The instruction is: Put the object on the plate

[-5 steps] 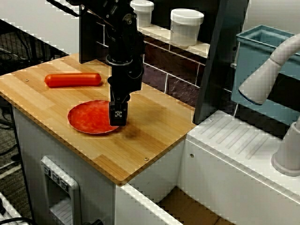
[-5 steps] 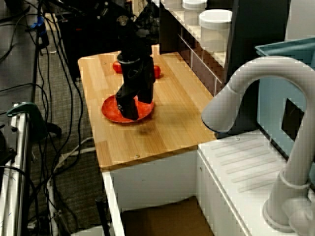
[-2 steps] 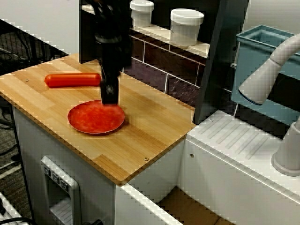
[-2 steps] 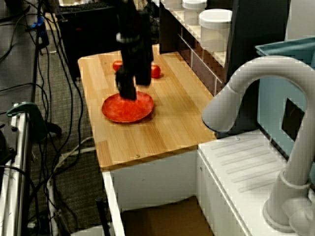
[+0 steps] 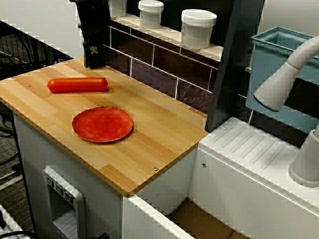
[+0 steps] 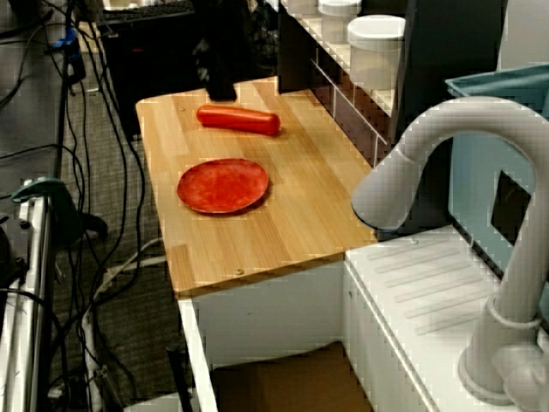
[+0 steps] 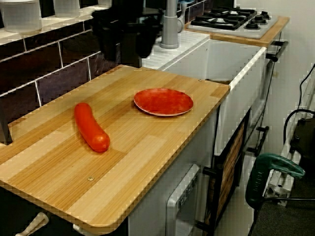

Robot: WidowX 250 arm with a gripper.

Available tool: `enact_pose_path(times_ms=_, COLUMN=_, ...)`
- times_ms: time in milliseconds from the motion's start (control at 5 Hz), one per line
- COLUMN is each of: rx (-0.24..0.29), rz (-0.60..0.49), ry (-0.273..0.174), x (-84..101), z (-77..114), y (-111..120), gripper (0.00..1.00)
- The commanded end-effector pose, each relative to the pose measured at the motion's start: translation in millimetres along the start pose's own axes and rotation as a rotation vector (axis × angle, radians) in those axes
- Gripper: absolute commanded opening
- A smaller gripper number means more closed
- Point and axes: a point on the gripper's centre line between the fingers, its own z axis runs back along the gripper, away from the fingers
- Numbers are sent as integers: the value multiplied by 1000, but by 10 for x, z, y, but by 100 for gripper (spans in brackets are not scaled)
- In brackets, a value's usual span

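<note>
While the black gripper (image 5: 93,50) hangs above the worktop's back edge, finger state indiscernible, the pale wooden worktop (image 5: 154,134) adjoins a white ridged draining board (image 5: 259,149). Near its front edge lies the flat round red plate (image 5: 102,124); the glossy red-orange sausage-shaped toy (image 5: 78,84) rests apart, toward the far end.

Red sausage (image 5: 78,85) flat on wood; red plate (image 5: 102,124) near, apart

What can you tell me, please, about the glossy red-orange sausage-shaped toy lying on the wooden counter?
The glossy red-orange sausage-shaped toy looks like smooth plastic, a long cylinder with rounded ends. It lies flat on the light wooden counter, behind the flat round red plate and clear of it. Nothing but the counter touches it; no gripper holds it.
</note>
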Motion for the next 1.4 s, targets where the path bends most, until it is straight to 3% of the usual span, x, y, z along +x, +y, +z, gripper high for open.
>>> enact_pose_path(times_ms=0, rx=81, rz=101, ry=-8, x=-134, z=-169, y=446, gripper=100)
enact_pose_path(times_ms=400, rx=78, rz=113, ry=11, x=-145, z=-232, y=454, gripper=100)
enact_pose_path(times_ms=1200, rx=96, rz=125, ry=47, x=-413, z=-387, y=605, gripper=100)
